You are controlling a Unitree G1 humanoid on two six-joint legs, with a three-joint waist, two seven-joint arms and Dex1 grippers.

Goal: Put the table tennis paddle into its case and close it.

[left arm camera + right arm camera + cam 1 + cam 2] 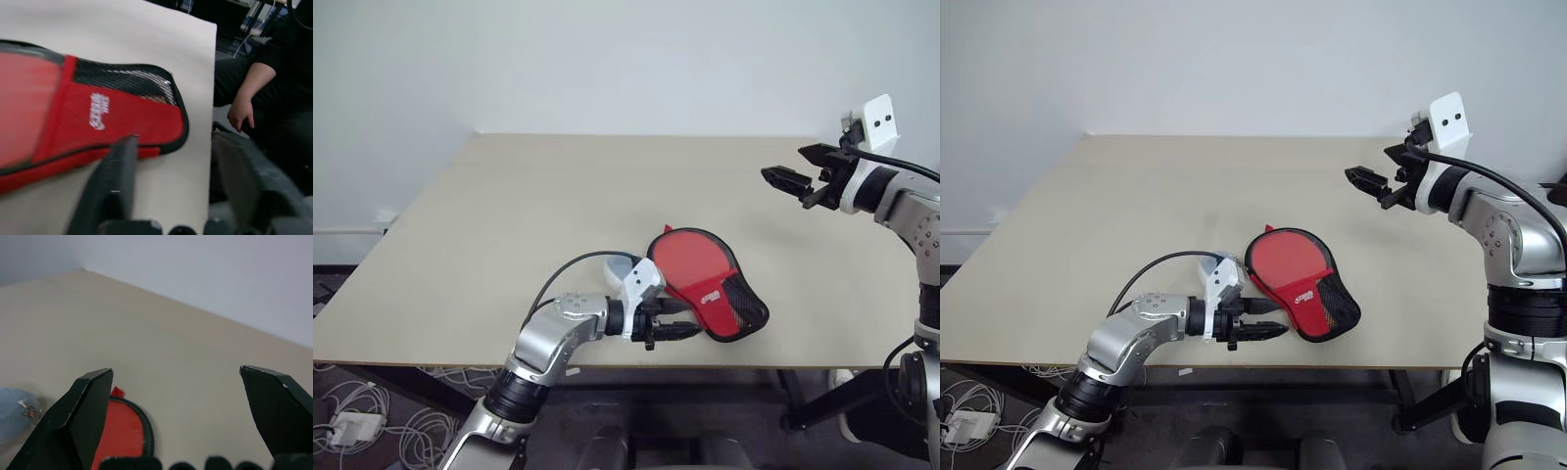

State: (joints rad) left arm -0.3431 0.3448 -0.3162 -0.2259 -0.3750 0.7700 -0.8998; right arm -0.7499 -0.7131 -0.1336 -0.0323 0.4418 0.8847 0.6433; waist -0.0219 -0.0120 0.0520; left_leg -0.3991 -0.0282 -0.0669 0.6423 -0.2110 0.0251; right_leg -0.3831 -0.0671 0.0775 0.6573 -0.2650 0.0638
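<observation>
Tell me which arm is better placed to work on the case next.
Left, probably. The left gripper sits open right beside the case at the table's near edge; the right gripper hangs open, high and well away.

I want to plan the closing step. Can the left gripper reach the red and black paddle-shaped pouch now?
Probably yes: the left gripper, fingers apart, is right beside the red and black paddle-shaped pouch at the table's near edge, with nothing between them.
</observation>
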